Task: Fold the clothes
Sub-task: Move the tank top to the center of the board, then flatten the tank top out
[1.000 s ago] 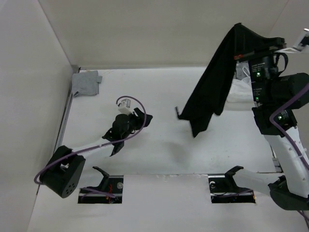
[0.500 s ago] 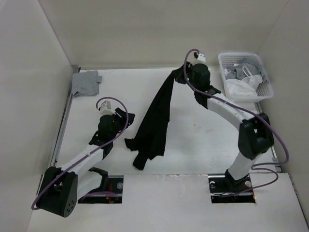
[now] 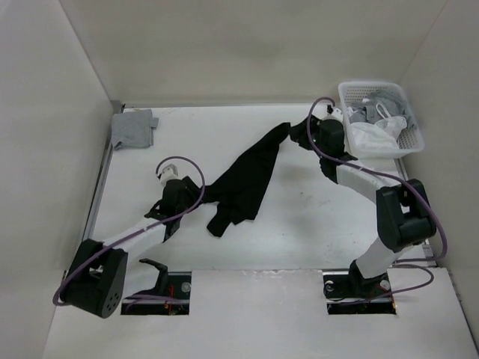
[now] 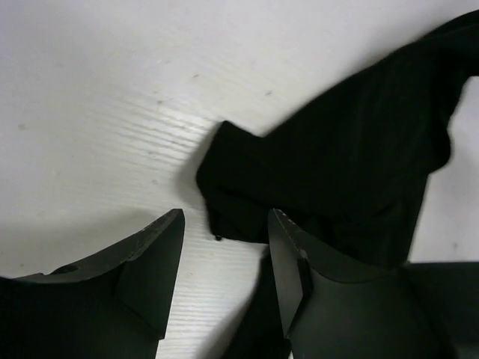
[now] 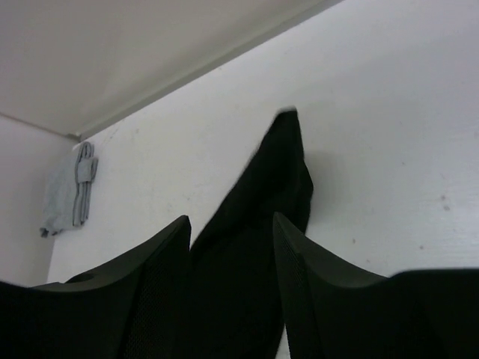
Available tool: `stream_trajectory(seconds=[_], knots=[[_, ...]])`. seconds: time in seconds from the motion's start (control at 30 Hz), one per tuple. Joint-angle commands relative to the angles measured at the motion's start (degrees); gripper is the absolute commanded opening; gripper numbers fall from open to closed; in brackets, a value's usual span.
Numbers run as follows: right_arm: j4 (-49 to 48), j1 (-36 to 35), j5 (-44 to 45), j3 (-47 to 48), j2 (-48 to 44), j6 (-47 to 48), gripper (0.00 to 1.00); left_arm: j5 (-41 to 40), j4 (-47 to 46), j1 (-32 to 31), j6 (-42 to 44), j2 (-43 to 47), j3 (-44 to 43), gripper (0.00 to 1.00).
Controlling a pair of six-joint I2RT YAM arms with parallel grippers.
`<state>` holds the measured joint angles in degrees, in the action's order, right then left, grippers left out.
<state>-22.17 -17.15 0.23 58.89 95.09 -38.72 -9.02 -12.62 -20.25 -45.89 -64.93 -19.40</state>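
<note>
The clothes are one black garment lying crumpled in a long diagonal strip on the white table, from the back middle down toward the front left. My left gripper is open at its lower left edge. In the left wrist view the left gripper has part of the clothes between its fingers, and the rest lies just ahead and to the right. My right gripper is open at the garment's far end. From the right wrist, the right gripper has its jaws apart with the clothes lying slack below and beyond them.
A small folded grey cloth lies in the back left corner, also in the right wrist view as the grey cloth. A white basket of white and grey garments stands at the back right. Walls enclose the left, back and right sides.
The right arm swung the hanging garment from high at the right down to the table's middle, and its gripper is now opening. The left gripper moved down to the garment's lower edge.
</note>
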Motion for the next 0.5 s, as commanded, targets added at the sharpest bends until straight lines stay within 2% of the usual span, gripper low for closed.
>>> stream_trajectory(seconds=[0.0, 0.07, 0.17, 0.23, 0.3, 0.37, 0.4, 0.47], knots=[[-4.9, -0.1, 0.7, -4.9, -5.4, -1.2, 0.54, -1.4, -3.3, 1.2, -3.4, -6.2, -3.3, 0.47], [-4.5, -0.4, 2.4, -8.6, -8.8, -1.2, 0.51, 0.7, -5.4, 2.0, -5.7, -8.7, -3.9, 0.46], [-4.2, -0.8, 2.3, -12.6, -11.6, -0.6, 0.31, 1.5, -8.0, 2.2, -8.9, -9.6, -3.5, 0.46], [-3.8, -2.1, 1.4, -14.0, -11.4, 0.0, 0.26, 0.9, -8.9, 1.7, -9.1, -9.9, -3.4, 0.46], [-1.6, -3.7, 1.4, -13.9, -8.6, 0.1, 0.29, 0.1, -9.4, 1.1, -9.0, -10.6, -3.6, 0.44], [1.3, -5.0, 1.1, -12.0, -4.9, 0.4, 0.38, 0.0, -9.8, 1.0, -9.0, -11.0, -3.8, 0.40], [3.3, -6.3, 0.7, -9.5, -1.4, 0.9, 0.46, 0.0, -10.0, 0.6, -9.0, -10.9, -3.8, 0.37], [5.5, -8.2, -0.5, -6.0, 2.0, 2.9, 0.49, -0.6, -10.1, 0.2, -8.8, -10.4, -3.6, 0.33]])
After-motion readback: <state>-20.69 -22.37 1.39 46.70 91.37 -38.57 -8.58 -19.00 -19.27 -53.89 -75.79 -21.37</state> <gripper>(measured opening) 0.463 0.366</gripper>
